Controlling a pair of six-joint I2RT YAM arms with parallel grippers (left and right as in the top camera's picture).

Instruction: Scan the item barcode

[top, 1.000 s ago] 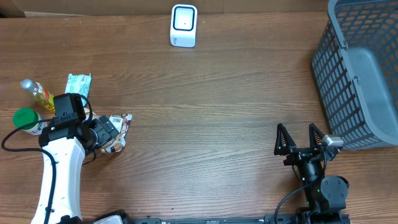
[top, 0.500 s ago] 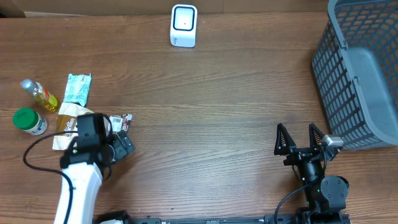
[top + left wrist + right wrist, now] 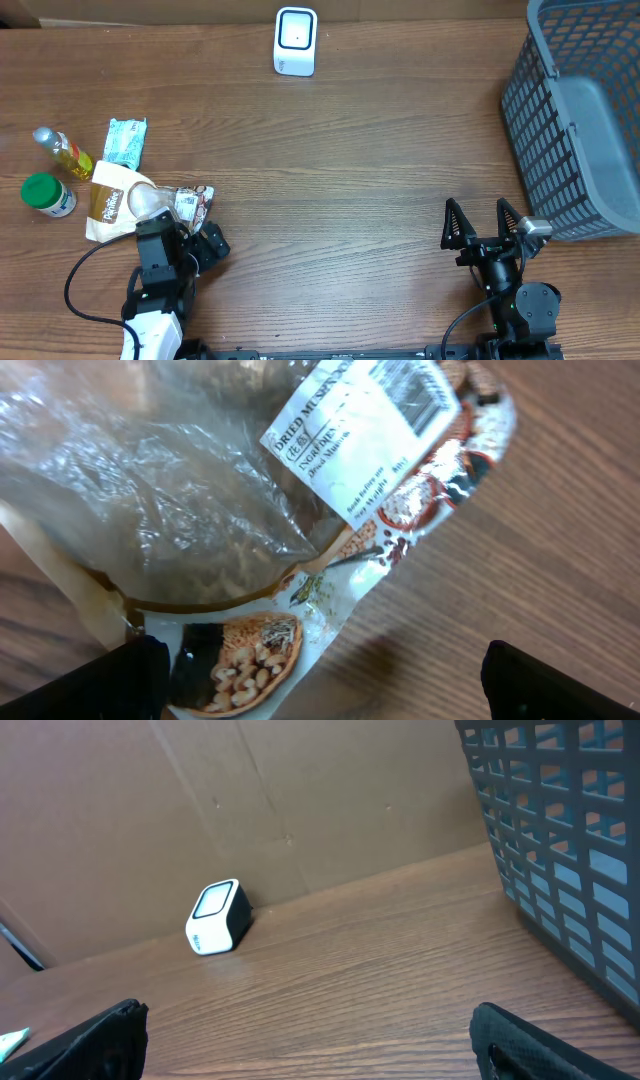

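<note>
While it lies flat on the brown wood-grain table point(image 3: 350, 150), near the L side, the snack bag point(image 3: 125, 205) reads as a crinkly pouch: clear wrinkled film over most of it, tan paper along one edge, and a glossy printed end w/ pics of nuts and grains. On its upper face is a white rectangular label point(image 3: 350, 430), black print starting "DRIED MUS", w/ a barcode point(image 3: 425, 385) at the label's far end, facing up. L gripper point(image 3: 205, 243) sits low at the bag's printed end, jaws spread wide, part of that end btwn them. Its dark fingertips point(image 3: 130, 680) fill the bottom corners of the left wrist view; can't tell if one touches the pouch. L arm is drawn in close to the near table edge, white link running down-frame. R gripper point(image 3: 480, 222) is well apart at the near R side, black fingers splayed in a V, empty, aimed across the table. Scanner point(image 3: 295, 40), a small white rounded box w/ dark window, stands at the far edge, well apart from the bag. Grey plastic mesh basket point(image 3: 570, 120) is at far R. Beside the bag: small bottle point(image 3: 62, 150) w/ yellow liquid, green-lid jar point(image 3: 45, 193), pale green packet point(image 3: 126, 142).
</note>
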